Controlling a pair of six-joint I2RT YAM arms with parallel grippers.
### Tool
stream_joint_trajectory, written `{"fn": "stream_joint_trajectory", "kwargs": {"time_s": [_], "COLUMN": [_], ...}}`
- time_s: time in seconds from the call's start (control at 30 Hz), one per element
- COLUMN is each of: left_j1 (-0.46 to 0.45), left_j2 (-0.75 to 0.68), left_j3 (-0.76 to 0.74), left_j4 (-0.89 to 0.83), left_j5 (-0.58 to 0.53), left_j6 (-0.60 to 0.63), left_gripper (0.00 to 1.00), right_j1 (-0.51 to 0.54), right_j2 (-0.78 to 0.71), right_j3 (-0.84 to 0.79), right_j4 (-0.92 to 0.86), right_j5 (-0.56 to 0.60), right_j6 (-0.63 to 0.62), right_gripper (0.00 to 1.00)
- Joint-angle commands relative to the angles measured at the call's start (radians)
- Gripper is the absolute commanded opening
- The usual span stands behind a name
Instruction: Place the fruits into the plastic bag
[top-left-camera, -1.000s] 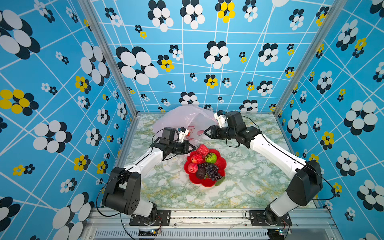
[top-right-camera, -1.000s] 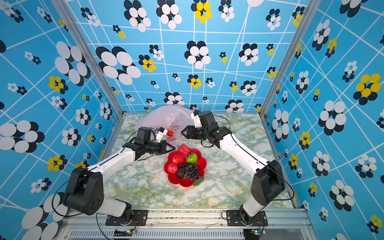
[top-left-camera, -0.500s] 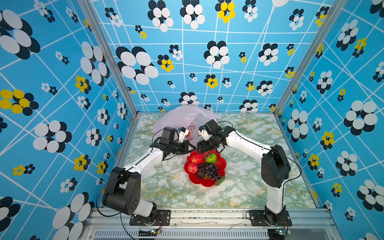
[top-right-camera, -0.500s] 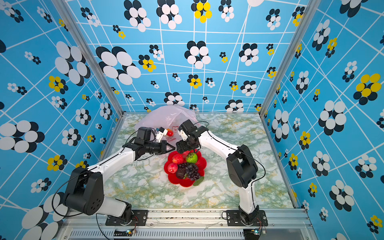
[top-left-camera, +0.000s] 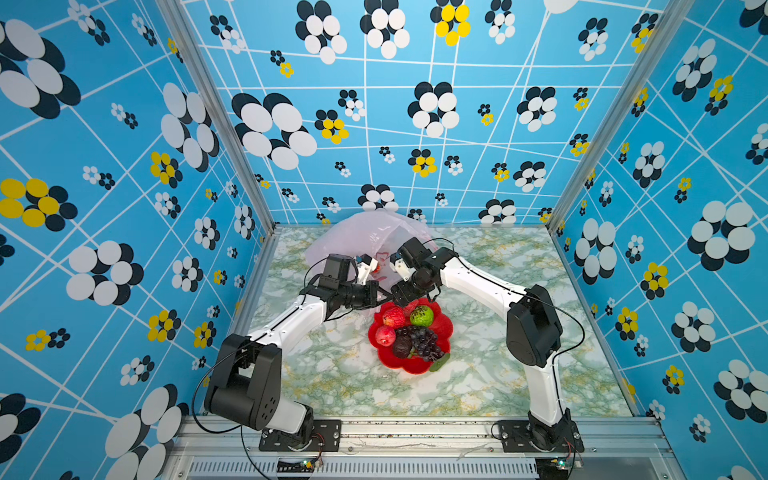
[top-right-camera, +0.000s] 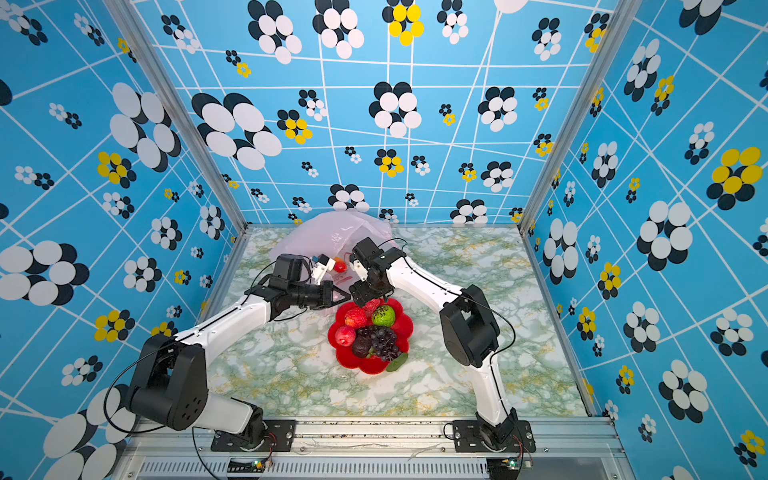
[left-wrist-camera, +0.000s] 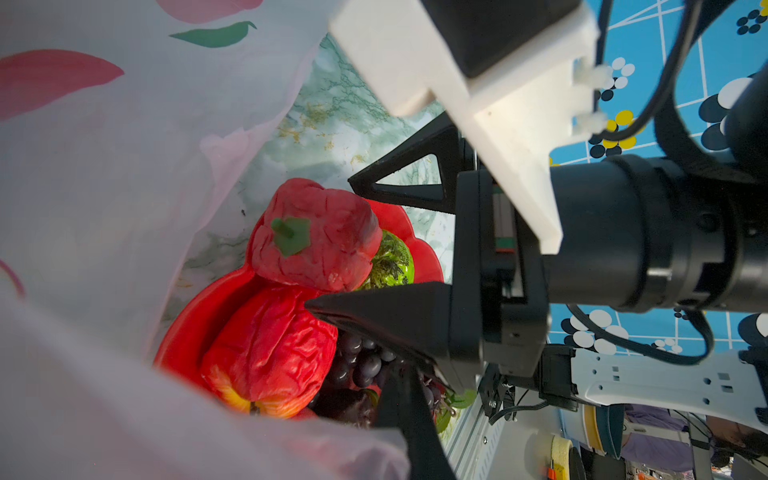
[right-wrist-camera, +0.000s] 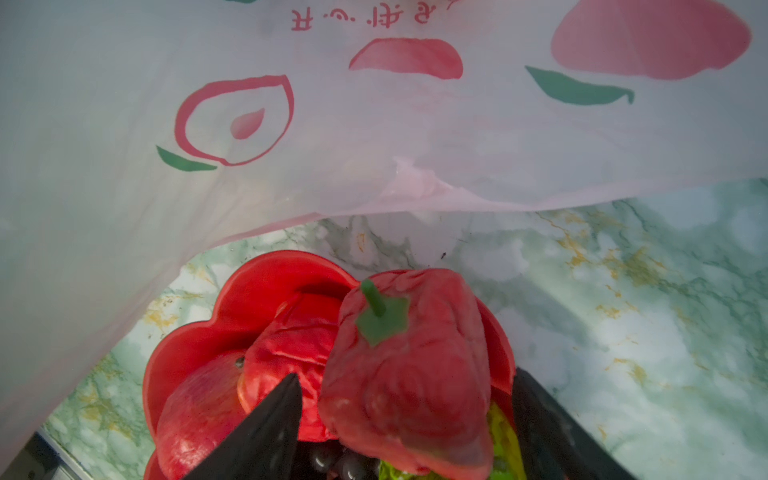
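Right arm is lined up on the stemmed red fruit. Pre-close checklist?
1. Right gripper open, one finger on each side of the stemmed red fruit: ok.
2. Left gripper shut on the plastic bag edge: ok.
3. Bag mouth open toward the red plate: cannot tell; film hangs over it in both wrist views.
4. Fingers clear of the wrinkled red apple: cannot tell; one finger overlaps it in the right wrist view.
5. Clearance between the two grippers: cannot tell; they look very close in both top views.

red characters (right-wrist-camera: 365, 18) on the plastic bag (right-wrist-camera: 332, 124), upside down; unreadable
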Motion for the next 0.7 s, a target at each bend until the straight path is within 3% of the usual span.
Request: {"fn": "stream_joint_trajectory", "kwargs": {"time_s": [0.0,0.23,0.4,0.67], "left_j1": [0.002,0.003,0.002,0.003], "left_j2": [-0.006,-0.007,-0.007,-0.010], "left_j3": [0.017,0.016,0.018,0.016], "left_j4": [0.016,0.013,0.015,0.016], "left_j5": [0.018,0.017,0.017,0.018], "left_j6": [0.013,0.016,0.015,0.013], "left_gripper": [0.00,0.00,0.00,0.00], "right_j1": [-0.001,0.000,0.000,-0.013], "right_j2": [0.026,0.042,0.003,-0.151], "right_j3": [0.024,0.033,0.001,-0.127], "right_j4": [-0.023,-0.018,0.010,0.098], "right_j5": [0.018,0.015,0.023,0.020], "right_j6": [-0.013,-0.001,0.019,0.073], "right_gripper": [0.79,0.69,0.46,0.42]}}
